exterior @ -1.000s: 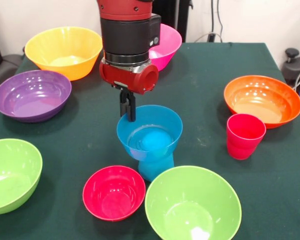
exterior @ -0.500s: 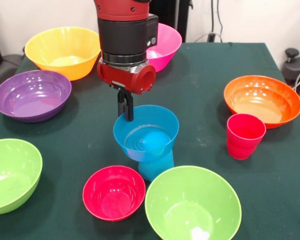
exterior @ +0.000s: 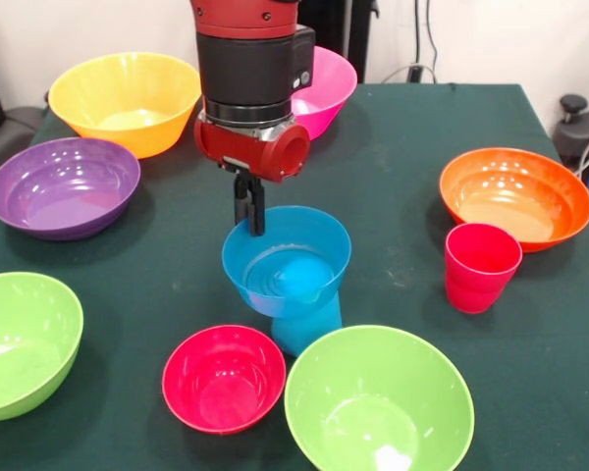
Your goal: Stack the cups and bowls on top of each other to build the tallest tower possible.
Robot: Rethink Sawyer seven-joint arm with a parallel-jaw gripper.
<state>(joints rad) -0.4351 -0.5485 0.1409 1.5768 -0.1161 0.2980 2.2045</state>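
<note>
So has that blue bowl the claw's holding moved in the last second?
Yes. The blue bowl slid slightly left, away from the red cup, while the claw grips its rim.

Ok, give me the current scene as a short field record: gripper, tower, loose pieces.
gripper: shut on the blue bowl's far rim
tower: blue bowl sitting on an upside-down blue cup
loose cup: red-pink cup, upright, beside the orange bowl
nearest loose bowls: small red bowl, lime green bowl
</note>
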